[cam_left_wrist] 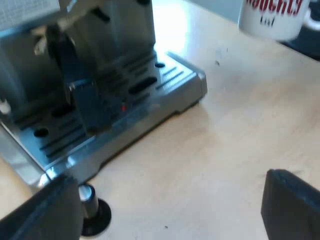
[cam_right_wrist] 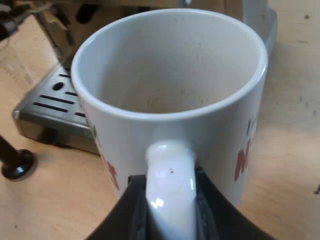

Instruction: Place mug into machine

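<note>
**Mug clamped in our right gripper, not on the tray yet**

From the right wrist we see our right gripper (cam_right_wrist: 171, 197) clamped on the mug's handle, one finger on each side. The mug (cam_right_wrist: 215, 140) is upright, empty, and close beside the tray (cam_right_wrist: 52, 100) of the machine (cam_left_wrist: 115, 30), not on it. We can't tell if it's off the table (cam_left_wrist: 225, 135).

The left wrist adds what that view misses. Our left gripper (cam_left_wrist: 169, 200) has its fingers wide apart, holding nothing, above the table near the tray. The holder (cam_left_wrist: 85, 95) hangs over the tray. Both views catch the tamper (cam_left_wrist: 90, 210) standing by the tray's corner.
</note>
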`<state>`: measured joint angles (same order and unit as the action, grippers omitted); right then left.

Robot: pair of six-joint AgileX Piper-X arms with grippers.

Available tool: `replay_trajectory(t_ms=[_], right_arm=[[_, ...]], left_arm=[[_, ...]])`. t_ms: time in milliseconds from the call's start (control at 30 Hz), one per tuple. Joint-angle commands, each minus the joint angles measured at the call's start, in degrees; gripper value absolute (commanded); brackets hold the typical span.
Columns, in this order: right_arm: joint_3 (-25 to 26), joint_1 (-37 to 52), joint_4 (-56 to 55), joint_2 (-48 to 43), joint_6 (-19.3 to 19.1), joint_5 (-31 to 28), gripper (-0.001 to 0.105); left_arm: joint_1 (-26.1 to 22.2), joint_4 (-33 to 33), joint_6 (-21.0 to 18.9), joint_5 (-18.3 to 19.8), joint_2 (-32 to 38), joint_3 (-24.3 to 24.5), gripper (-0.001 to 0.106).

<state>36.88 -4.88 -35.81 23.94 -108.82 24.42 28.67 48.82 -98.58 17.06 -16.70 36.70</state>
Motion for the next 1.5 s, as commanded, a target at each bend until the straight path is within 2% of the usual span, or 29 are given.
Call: replay_trajectory(t_ms=[33, 100, 133, 267, 567, 867, 1300, 1500], right_arm=[[1.9, -5.78, 2.08, -0.82, -1.1, 0.2, 0.0], [1.9, -7.16, 2.08, -0.82, -1.1, -0.84, 0.0], [1.9, -11.1, 2.19, -0.71, -1.1, -5.35, 0.0], [1.79, -18.44, 2.17, 0.39, -1.1, -11.74, 0.0], [1.79, -30.89, 6.29, 7.68, -0.94, -19.1, 0.0], [1.79, -36.23, 18.9, 18.68, -0.22, -20.81, 0.0], [1.79, -38.14, 34.04, 33.1, -0.24, -21.01, 0.0], [1.79, -38.14, 42.0, 39.26, 3.71, -25.14, 0.0]], left_arm=[[0.31, 2.57, -0.42, -0.06, -0.07, 0.12, 0.079], [0.31, 2.67, -0.42, -0.06, -0.07, 0.12, 0.079], [0.31, 2.65, -0.42, -0.06, -0.07, 0.12, 0.079], [0.31, 2.65, -0.42, -0.06, -0.07, 0.12, 0.079], [0.31, 2.55, -0.42, -0.06, -0.07, 0.12, 0.079], [0.31, 1.39, -0.42, -0.06, -0.07, 0.12, 0.079], [0.31, 0.45, -0.42, -0.06, -0.07, 0.12, 0.079], [0.31, -2.1, -0.42, -0.06, -0.07, 0.12, 0.079]])
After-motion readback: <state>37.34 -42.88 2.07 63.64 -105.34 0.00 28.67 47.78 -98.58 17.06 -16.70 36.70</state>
